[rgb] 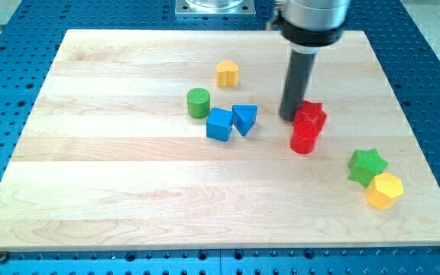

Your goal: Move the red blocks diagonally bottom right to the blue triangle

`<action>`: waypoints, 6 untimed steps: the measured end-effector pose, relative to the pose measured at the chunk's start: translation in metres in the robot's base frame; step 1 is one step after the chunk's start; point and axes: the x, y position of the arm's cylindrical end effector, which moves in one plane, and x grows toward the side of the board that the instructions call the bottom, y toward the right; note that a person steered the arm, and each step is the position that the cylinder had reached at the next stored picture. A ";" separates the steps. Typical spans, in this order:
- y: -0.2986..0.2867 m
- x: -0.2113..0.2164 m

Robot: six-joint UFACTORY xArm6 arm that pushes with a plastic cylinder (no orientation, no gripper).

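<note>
Two red blocks sit right of the board's middle: a red star-like block [311, 114] and a red cylinder [304, 139] touching it just below. The blue triangle [244, 118] lies to their left, next to a blue cube [220, 124]. My tip [291, 116] stands at the left edge of the red star block, touching or nearly touching it, between that block and the blue triangle.
A green cylinder [198, 102] sits left of the blue cube. A yellow heart-like block [228, 73] lies above the blue triangle. A green star [367, 165] and a yellow hexagon [384, 190] sit at the lower right. The wooden board [128, 191] rests on a blue perforated table.
</note>
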 end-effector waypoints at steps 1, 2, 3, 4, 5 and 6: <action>-0.005 -0.036; 0.029 -0.023; 0.025 0.015; 0.019 0.040; 0.027 0.050; -0.011 0.022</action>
